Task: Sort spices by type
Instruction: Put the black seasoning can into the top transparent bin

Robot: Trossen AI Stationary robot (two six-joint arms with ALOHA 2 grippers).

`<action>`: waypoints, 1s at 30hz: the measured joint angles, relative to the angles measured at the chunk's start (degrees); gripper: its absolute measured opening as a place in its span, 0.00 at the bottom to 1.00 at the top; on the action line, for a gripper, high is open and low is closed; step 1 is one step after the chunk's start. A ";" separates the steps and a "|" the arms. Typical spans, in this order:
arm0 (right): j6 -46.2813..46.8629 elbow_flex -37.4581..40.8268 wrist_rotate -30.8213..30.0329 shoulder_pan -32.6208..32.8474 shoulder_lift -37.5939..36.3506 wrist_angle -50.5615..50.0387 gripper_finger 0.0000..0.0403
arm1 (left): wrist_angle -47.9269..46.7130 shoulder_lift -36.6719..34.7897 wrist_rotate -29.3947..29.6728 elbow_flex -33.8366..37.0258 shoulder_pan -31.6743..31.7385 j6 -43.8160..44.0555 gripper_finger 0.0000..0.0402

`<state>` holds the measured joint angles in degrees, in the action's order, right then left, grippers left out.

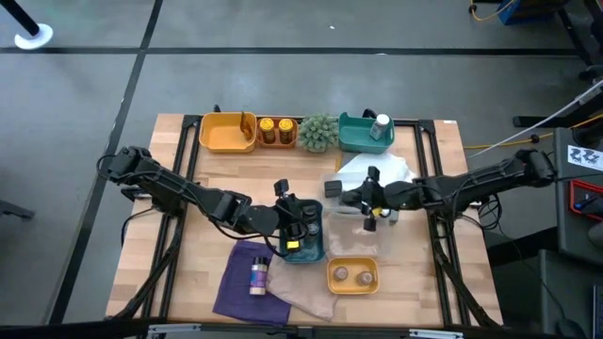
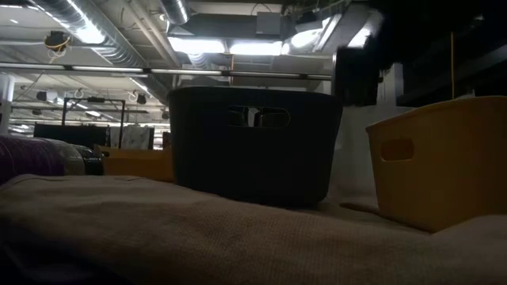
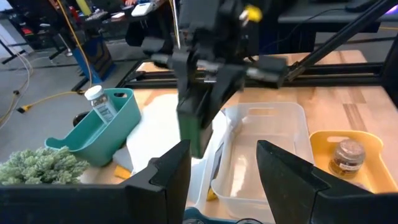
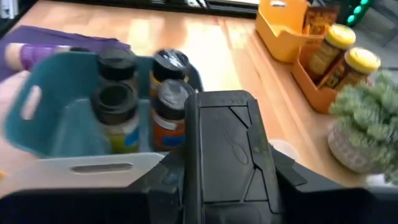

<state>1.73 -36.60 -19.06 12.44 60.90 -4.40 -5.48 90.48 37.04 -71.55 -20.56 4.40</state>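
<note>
High view, table's near edge first: a purple-labelled jar (image 1: 256, 276) lies on a purple cloth (image 1: 243, 287); a small yellow plastic tray (image 1: 353, 275) groups two brown-lidded jars. Mid-table, the left gripper (image 1: 299, 229), fingers parted and empty, hovers over a teal tray (image 1: 303, 250) collecting dark-lidded spice jars (image 4: 116, 96). The right gripper (image 1: 369, 200), part open and empty, hangs over a clear bin (image 3: 273, 149). Farthest, yellow-lidded jars (image 1: 276, 131) share an orange tray (image 1: 277, 141).

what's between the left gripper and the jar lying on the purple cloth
Nothing visible blocks it. The left gripper hangs over the dark teal tray; the jar lies beside that tray on the purple cloth, uncovered.
</note>
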 joint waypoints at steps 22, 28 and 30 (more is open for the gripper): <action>-2.06 19.59 15.84 -14.75 1.90 28.65 0.30 | -0.09 0.00 0.00 0.00 0.02 0.11 0.41; -2.15 19.57 15.70 -14.72 7.68 35.03 0.30 | -0.15 0.00 0.01 0.00 0.04 0.11 0.41; -2.18 19.57 15.71 -14.72 9.91 37.51 0.30 | -0.13 0.00 0.00 0.00 0.04 0.11 0.41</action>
<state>-0.45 -17.04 -3.36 -2.28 70.82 33.12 -5.61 90.48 37.04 -71.55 -20.51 4.51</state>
